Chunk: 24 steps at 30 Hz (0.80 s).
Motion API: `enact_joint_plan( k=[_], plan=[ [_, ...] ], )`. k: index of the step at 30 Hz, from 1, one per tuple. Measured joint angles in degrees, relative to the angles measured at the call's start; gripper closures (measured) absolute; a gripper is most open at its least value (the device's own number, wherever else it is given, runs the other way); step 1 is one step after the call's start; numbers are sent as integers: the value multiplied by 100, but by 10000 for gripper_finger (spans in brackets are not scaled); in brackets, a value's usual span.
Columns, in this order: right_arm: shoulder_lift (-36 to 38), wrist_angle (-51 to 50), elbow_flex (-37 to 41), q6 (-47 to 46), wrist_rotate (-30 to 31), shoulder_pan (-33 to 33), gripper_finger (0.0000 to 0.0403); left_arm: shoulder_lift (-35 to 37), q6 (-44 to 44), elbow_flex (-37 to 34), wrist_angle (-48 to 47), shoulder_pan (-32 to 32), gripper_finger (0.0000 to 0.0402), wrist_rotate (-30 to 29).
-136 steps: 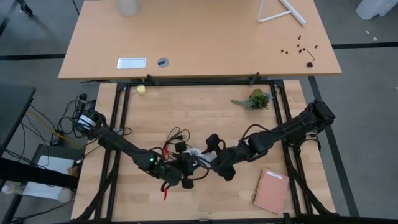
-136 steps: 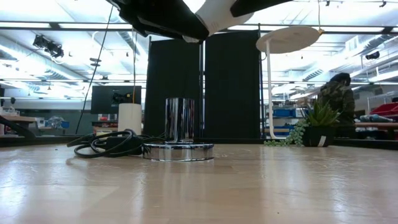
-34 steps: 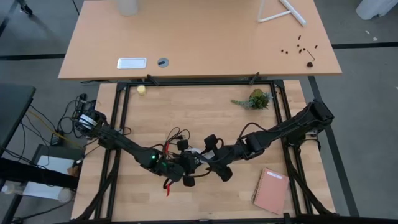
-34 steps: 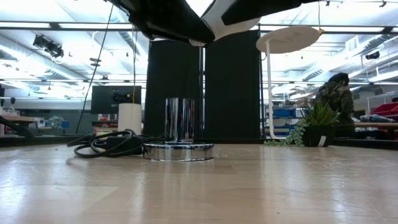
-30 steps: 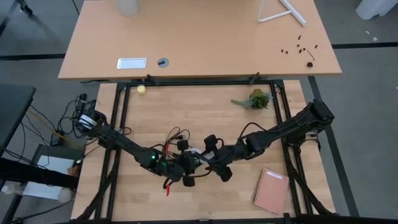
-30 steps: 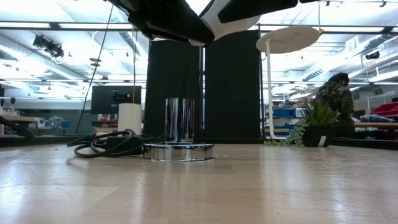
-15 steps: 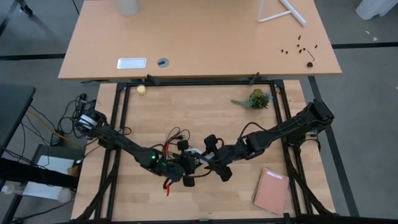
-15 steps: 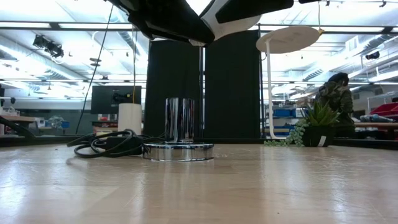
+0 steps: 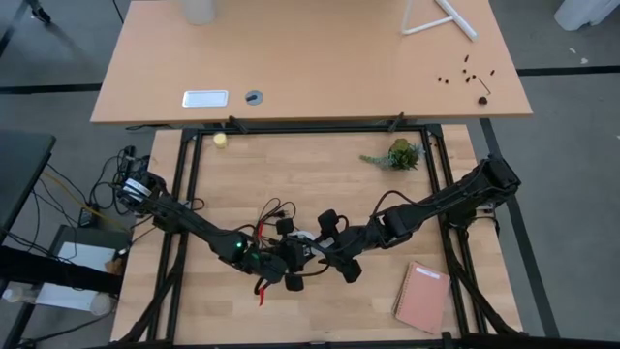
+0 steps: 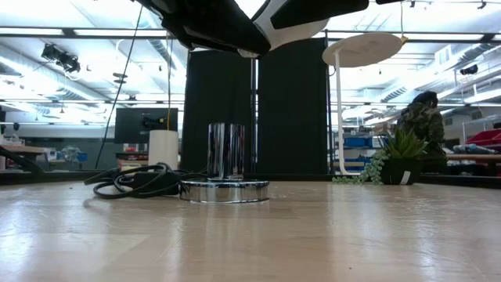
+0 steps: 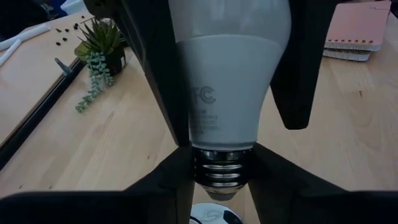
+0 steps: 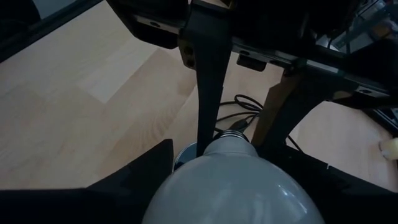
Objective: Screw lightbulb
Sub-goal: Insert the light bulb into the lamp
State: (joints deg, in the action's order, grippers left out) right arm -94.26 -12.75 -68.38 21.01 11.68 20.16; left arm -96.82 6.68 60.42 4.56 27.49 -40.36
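Left gripper (image 11: 222, 168) grasping lightbulb (image 11: 227, 81) base | right gripper (image 12: 236, 180) clasps its globe

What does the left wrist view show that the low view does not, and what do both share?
Only the left wrist view shows the bulb's printed marking and threaded base, the left gripper clamping that base, the right gripper's fingers on the glass, and the notebook. Only the low view shows the socket's cord and a person behind. Both show the bulb, the socket and the plant.
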Motion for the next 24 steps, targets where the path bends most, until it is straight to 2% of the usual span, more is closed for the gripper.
enact_joint_plan(
  k=[13, 18, 24],
  plan=[
    [66, -219, 4, -6, -6, -52, 146, 4, -34, 32, -108, 0, 229, -73],
    [160, -653, 9, -147, -4, -55, 148, 24, 41, 37, -510, 17, 207, -70],
    [160, -1087, 9, -423, -4, -55, 144, 35, 630, 34, -1192, 172, 189, -38]
  ],
)
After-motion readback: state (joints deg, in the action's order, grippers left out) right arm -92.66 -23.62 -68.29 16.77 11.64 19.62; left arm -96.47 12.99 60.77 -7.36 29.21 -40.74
